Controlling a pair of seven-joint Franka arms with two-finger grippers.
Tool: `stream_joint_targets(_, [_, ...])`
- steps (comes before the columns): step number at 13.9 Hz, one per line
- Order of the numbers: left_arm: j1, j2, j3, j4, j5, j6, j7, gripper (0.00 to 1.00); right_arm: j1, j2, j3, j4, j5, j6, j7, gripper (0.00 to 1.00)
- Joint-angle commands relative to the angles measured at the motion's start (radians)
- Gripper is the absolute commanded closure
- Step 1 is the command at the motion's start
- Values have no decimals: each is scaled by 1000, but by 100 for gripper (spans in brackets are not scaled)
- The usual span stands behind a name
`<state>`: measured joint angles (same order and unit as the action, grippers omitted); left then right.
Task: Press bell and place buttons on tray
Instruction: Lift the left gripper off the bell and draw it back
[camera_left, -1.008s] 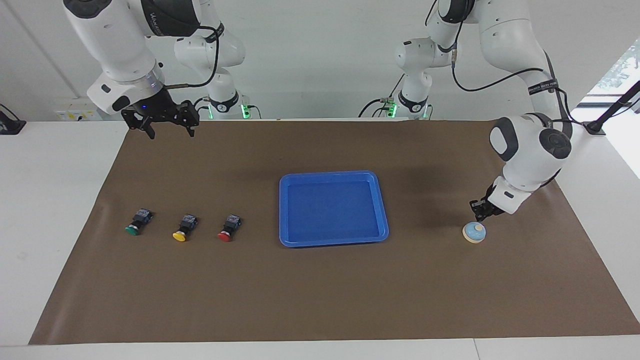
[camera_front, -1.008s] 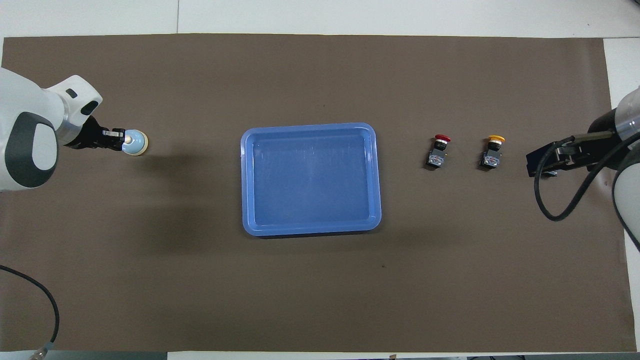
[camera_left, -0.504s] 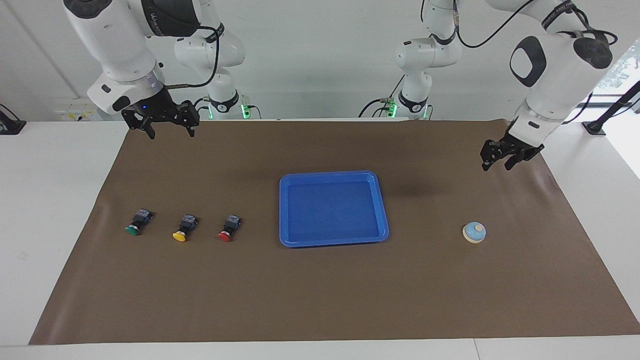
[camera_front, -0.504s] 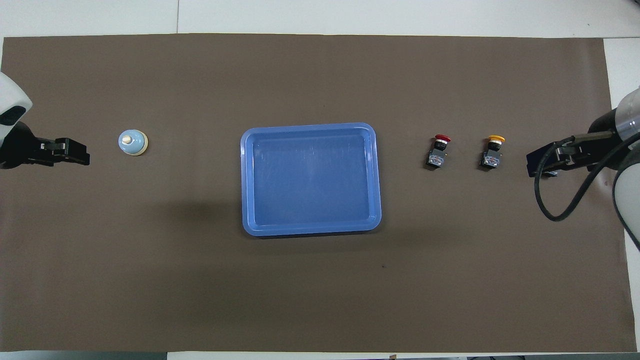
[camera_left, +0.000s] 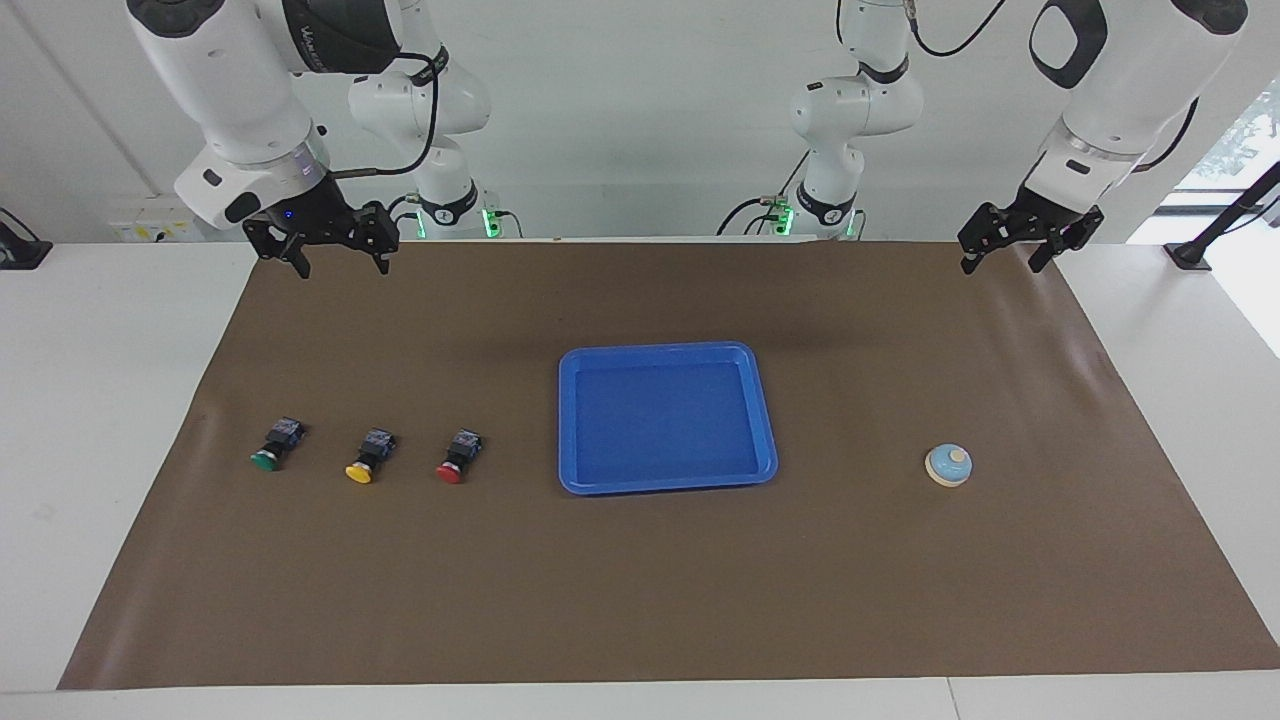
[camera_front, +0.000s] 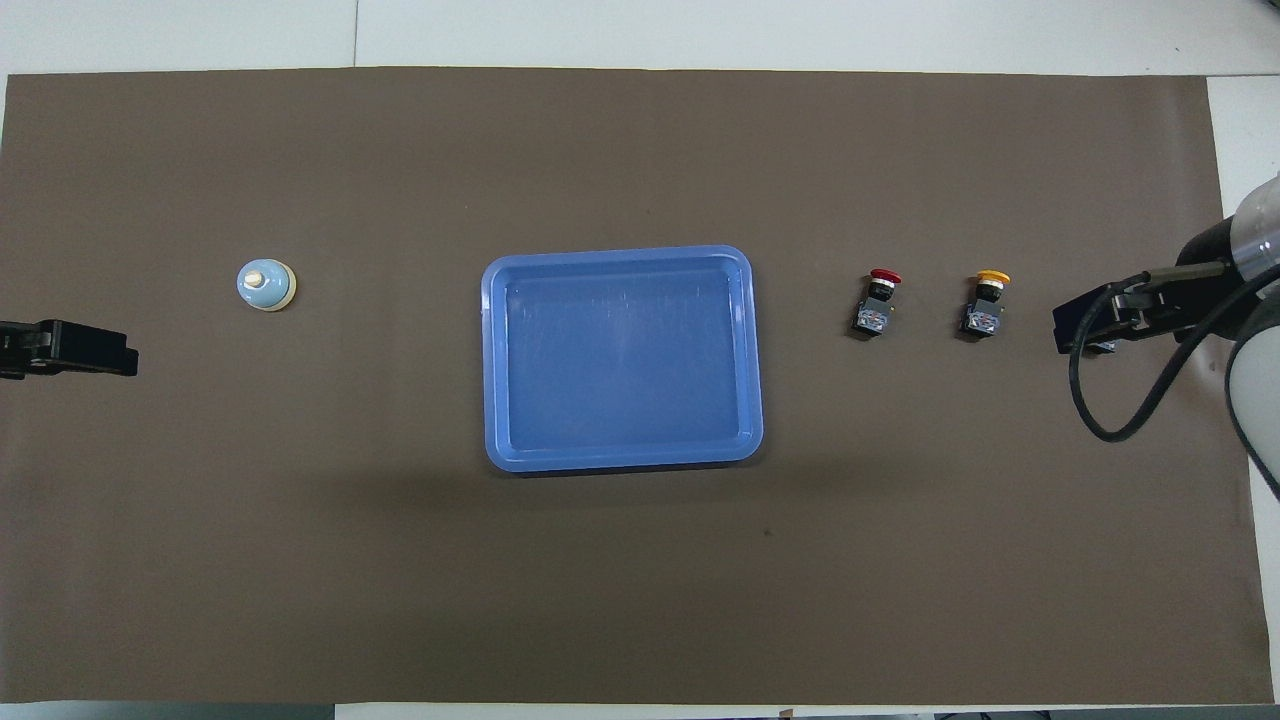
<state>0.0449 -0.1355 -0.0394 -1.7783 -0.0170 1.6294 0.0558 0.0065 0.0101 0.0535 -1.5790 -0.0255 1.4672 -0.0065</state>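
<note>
Now the left gripper (camera_left: 1003, 247), open and empty, has lifted well clear of the bell (camera_left: 948, 465), which suggests the press is done; three buttons (camera_left: 363, 456) remain outside the tray (camera_left: 668, 486), right gripper (camera_left: 333, 243) waiting open.

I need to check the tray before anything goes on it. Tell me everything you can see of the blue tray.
The tray is a bright blue rectangle with rounded corners and a low raised rim around a flat floor. It looks like smooth, slightly glossy plastic. It lies flat and level on the brown mat in the middle of the table, with nothing in it. The bell lies toward the left arm's end and the buttons toward the right arm's end, all apart from it. Only the mat touches it.
</note>
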Motion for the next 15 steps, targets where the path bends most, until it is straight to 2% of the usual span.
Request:
stream_joint_targets(1, [-2,60,4,108,-8,-60,-1,0,-16,-16,6,-12,12,-13,-23,0])
stream_joint_targets(15, [-16,36,1,54,-8,-80,12,0,-14,-21,8,-12,10,-14,-35,0])
